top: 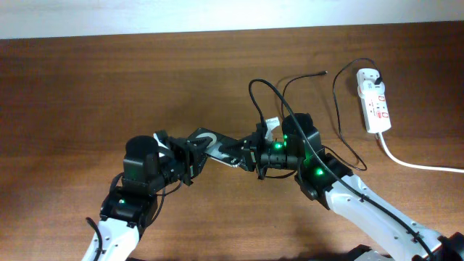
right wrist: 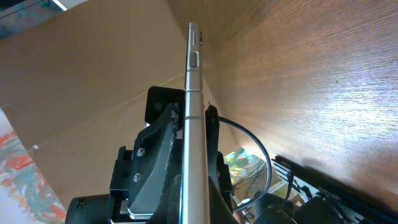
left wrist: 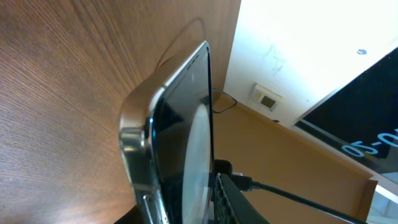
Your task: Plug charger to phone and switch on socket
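L claw [top: 187, 156] is closing around the phone [top: 216, 147]. The R wrist cam shows the R claw's fingers [right wrist: 158, 155] pressed on both faces, w/ the phone stood on edge above the tabletop [top: 87, 87]. R claw [top: 255, 156] sits right at the phone's other end, gripping it. Further right, the charger cable [top: 337, 109] loops loose and its plug tip [top: 322, 73] lies free on the wood, well apart from the phone. So the phone's not plugged in yet. The socket [top: 374, 101] is at far right, untouched by either arm, and I can't read the switch pos. from here. By my read it's early: plug-in and switch-on are both left to do.
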